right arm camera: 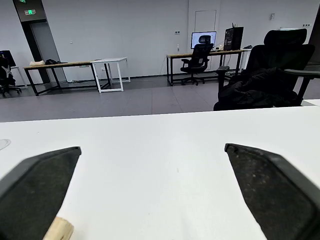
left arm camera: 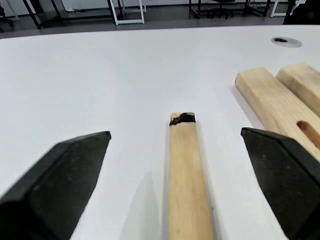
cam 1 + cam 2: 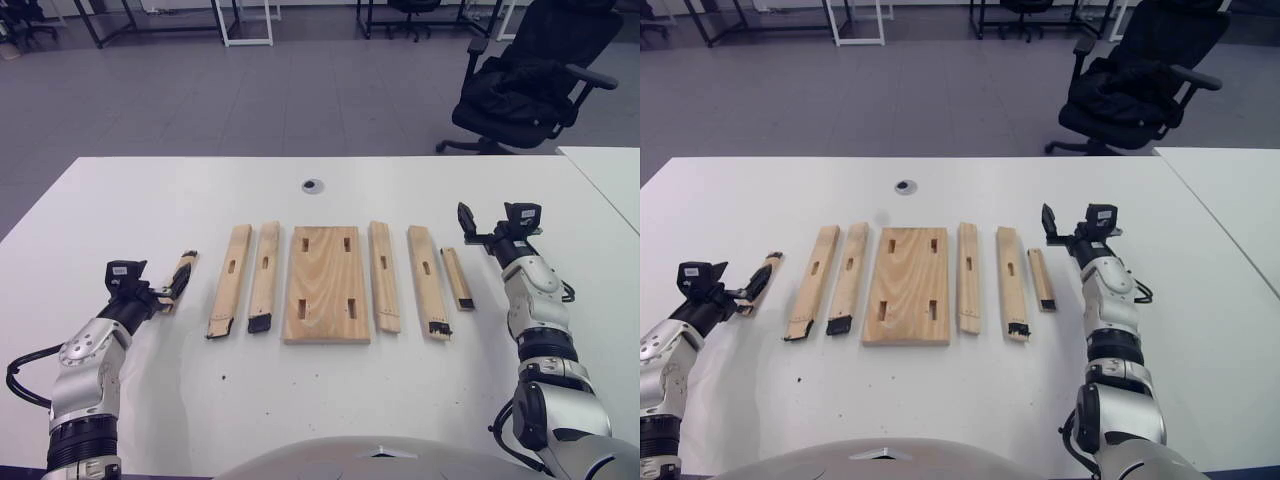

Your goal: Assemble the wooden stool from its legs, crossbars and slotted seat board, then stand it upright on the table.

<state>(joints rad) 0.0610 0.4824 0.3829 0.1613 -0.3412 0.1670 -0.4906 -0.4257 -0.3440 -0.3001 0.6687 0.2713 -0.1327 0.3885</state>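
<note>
Left gripper (image 2: 176, 135) of the humanoid robot hangs low over the white table (image 3: 120, 200), its two black fingers spread wide on either side of the left crossbar (image 2: 186, 190), neither pad touching the wood. Right gripper (image 1: 152, 147), likewise spread and holding nothing, sits just beside the far end of the right crossbar (image 3: 457, 277). Between the arms the stool's parts lie flat in a row. The slotted seat board (image 3: 327, 284) is in the middle, the outer left leg (image 3: 231, 279) and inner left leg (image 3: 264, 275) on one side, the inner right leg (image 3: 384, 275) and outer right leg (image 3: 428, 281) on the other. No two pieces are joined, so the assembly looks to be at its very start, with picking up the left crossbar as the likely step in hand. A clean pickup calls for the fingers to close squarely across the bar's narrow width, centred so that both pads meet it together and it does not skid on the smooth top. Gripping towards the middle of its length would keep it balanced and leave the dark-marked end free for a leg slot. With the outer left leg lying near, a straight lift before any swing would avoid knocking it
</note>
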